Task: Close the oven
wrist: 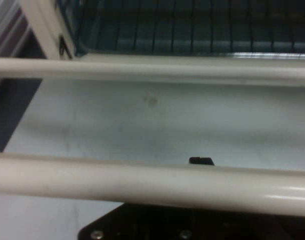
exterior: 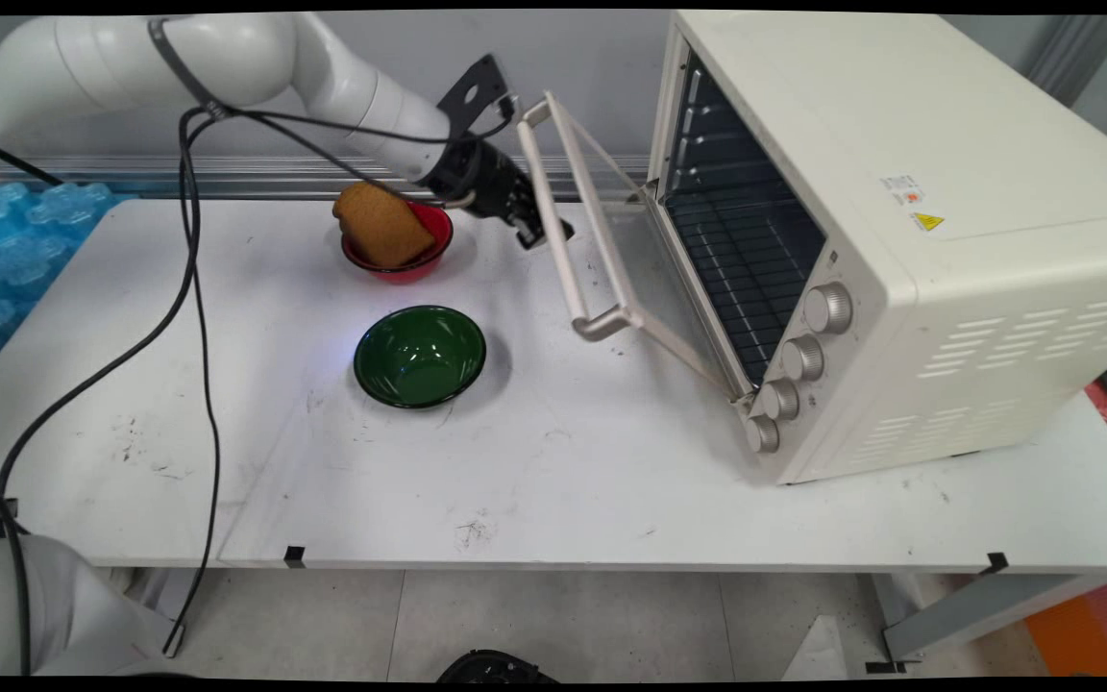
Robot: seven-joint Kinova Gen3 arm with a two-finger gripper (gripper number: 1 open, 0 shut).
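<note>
The black two-finger gripper [exterior: 536,231] is seen at the far middle of the white table [exterior: 534,481], reaching from the upper left toward the handle bar [exterior: 573,226] of the toaster oven's door. In the main view the gripper's tip lies right against the handle bar near its far half, and in the hand view the handle bar [wrist: 152,182] crosses the picture just above the gripper's black linkage, with a small black part showing over the bar's upper edge. The fingers are pressed together, though they are hidden by the bar in the hand view. The glass door [exterior: 626,259] is held partly open, tilted outward from the cream toaster oven [exterior: 899,240], which stands at the right of the table; its wire rack [exterior: 736,259] is visible inside, and four round knobs [exterior: 803,360] are set in a column at the near end of its front. Just to the left of the gripper, a red bowl [exterior: 419,259] is placed, with a brown piece of bread [exterior: 381,226] resting in it. A green bowl [exterior: 419,356] sits apart, nearer the camera. Black cables [exterior: 198,317] hang from the arm at the left.
</note>
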